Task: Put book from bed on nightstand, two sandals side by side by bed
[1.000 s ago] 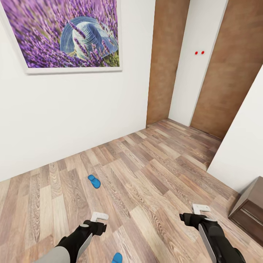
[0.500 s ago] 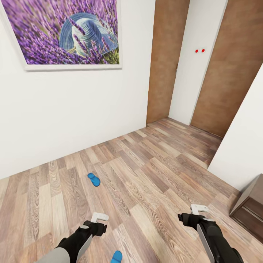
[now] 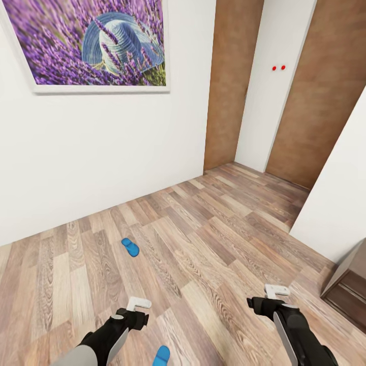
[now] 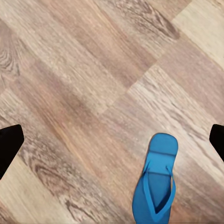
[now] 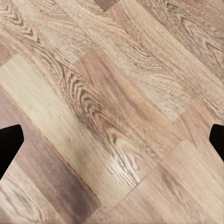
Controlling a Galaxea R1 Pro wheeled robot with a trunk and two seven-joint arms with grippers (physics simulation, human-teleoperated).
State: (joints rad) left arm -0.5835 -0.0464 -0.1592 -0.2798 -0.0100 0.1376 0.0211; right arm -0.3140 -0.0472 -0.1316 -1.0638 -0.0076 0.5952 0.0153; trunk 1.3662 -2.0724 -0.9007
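Two bright blue sandals lie apart on the wooden floor. One sandal [image 3: 130, 247] is ahead and to the left; the other sandal [image 3: 162, 355] is at the head view's bottom edge, between my arms. In the left wrist view this near sandal [image 4: 155, 186] lies just below my left gripper [image 4: 112, 142], which is open, its dark fingertips [image 4: 9, 144] far apart. My left gripper [image 3: 138, 305] hovers above the floor. My right gripper [image 3: 277, 291] is open over bare planks [image 5: 112, 140]. A dark brown nightstand [image 3: 351, 284] shows at the right edge. The book and the bed are out of view.
A white wall with a large lavender picture [image 3: 96, 46] stands ahead on the left. Brown doors [image 3: 231, 86] flank a white pillar at the back right. Another white wall [image 3: 340, 203] closes the right side above the nightstand.
The whole head view has shifted a little, so the camera has moved. The near sandal shows more fully at the bottom edge. Both grippers hold their pose.
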